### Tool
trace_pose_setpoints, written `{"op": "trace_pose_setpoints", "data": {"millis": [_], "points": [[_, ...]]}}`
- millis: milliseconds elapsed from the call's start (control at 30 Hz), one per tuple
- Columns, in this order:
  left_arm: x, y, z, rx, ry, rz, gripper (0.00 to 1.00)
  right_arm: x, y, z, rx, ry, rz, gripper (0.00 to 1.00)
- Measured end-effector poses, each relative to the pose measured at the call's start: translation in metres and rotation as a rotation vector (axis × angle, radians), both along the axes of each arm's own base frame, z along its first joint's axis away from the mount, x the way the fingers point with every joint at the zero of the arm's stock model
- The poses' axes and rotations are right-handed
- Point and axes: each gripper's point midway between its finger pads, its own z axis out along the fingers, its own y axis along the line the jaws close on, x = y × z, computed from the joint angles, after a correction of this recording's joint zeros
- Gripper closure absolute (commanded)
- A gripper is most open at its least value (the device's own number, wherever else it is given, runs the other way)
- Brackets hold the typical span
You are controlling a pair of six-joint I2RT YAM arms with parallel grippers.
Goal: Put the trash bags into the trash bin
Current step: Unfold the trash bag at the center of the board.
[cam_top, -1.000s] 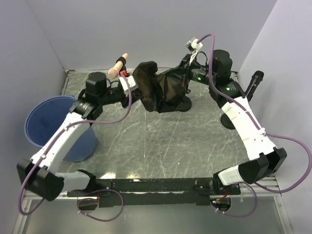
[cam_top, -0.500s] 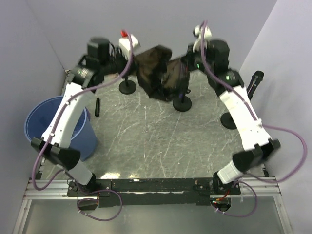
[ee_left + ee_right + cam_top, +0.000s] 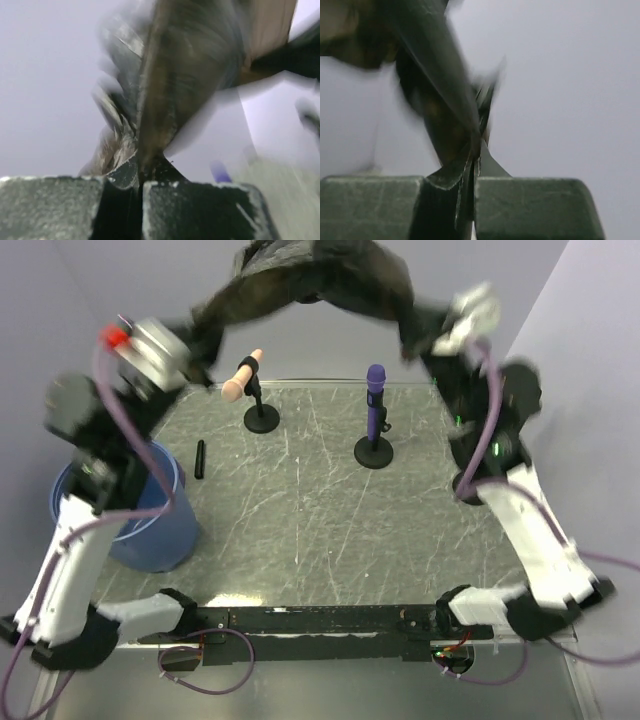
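Observation:
A black trash bag (image 3: 320, 275) hangs stretched high above the back of the table, blurred, between my two grippers. My left gripper (image 3: 195, 340) is shut on the bag's left end; in the left wrist view the film (image 3: 165, 90) rises from the closed jaws (image 3: 140, 177). My right gripper (image 3: 425, 335) is shut on the right end, with a fold of bag (image 3: 440, 100) pinched at the jaws (image 3: 472, 175). The blue trash bin (image 3: 155, 540) stands at the table's left edge, partly hidden by my left arm.
A pink rod on a black stand (image 3: 243, 375) and a purple rod on a black stand (image 3: 375, 400) are at the back of the table. A short black stick (image 3: 200, 458) lies near the bin. Grey walls close in on three sides.
Both arms have swung up and apart, lifting the bag further up and stretching it high. The left gripper closed on the bag's left end.

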Motion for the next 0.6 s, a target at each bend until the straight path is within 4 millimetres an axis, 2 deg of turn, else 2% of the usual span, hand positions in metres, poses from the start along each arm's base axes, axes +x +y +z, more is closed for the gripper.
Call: {"op": "trace_pose_setpoints", "data": {"millis": [33,67,100,133,167,200,233,267,300,333,367,400,467,500,533,600], "points": [[0.003,-0.004,-0.031,0.033,0.036,0.002,1.00,-0.001,0.009,-0.041,-0.040,0.059,0.015,1.00],[0.011,-0.010,-0.077,0.076,0.103,0.006,0.99,-0.003,0.012,-0.080,-0.081,0.126,0.022,1.00],[0.024,-0.018,-0.133,0.139,0.203,0.006,0.99,-0.004,0.014,-0.117,-0.123,0.196,0.030,1.00],[0.035,-0.027,-0.196,0.216,0.324,0.000,0.99,-0.001,0.019,-0.166,-0.179,0.306,0.043,1.00],[0.042,-0.033,-0.269,0.311,0.484,-0.012,0.99,0.001,0.024,-0.210,-0.232,0.411,0.060,1.00],[0.039,-0.035,-0.360,0.435,0.704,-0.033,0.99,-0.006,0.026,-0.272,-0.305,0.560,0.092,1.00],[0.031,-0.031,-0.412,0.507,0.845,-0.041,0.99,-0.011,0.029,-0.320,-0.366,0.677,0.117,1.00],[0.010,-0.021,-0.468,0.585,1.021,-0.047,0.99,-0.024,0.027,-0.375,-0.439,0.820,0.142,1.00],[-0.010,-0.012,-0.497,0.634,1.134,-0.051,0.99,-0.045,0.022,-0.420,-0.507,0.948,0.170,1.00],[-0.025,-0.005,-0.503,0.652,1.195,-0.056,0.99,-0.065,0.016,-0.445,-0.555,1.036,0.197,1.00],[-0.028,-0.006,-0.493,0.637,1.180,-0.061,0.99,-0.077,0.013,-0.451,-0.576,1.071,0.212,1.00],[-0.025,-0.008,-0.471,0.605,1.140,-0.058,0.99,-0.082,0.012,-0.444,-0.575,1.063,0.223,1.00],[-0.007,-0.016,-0.404,0.517,0.997,-0.039,0.99,-0.078,0.017,-0.403,-0.549,0.984,0.228,1.00],[0.009,-0.020,-0.354,0.450,0.894,-0.011,0.99,-0.068,0.020,-0.371,-0.523,0.923,0.222,1.00],[0.023,-0.022,-0.307,0.387,0.798,0.016,0.99,-0.050,0.023,-0.326,-0.478,0.842,0.198,1.00],[0.042,-0.022,-0.238,0.296,0.661,0.066,0.99,-0.013,0.025,-0.257,-0.403,0.721,0.145,1.00]]}}
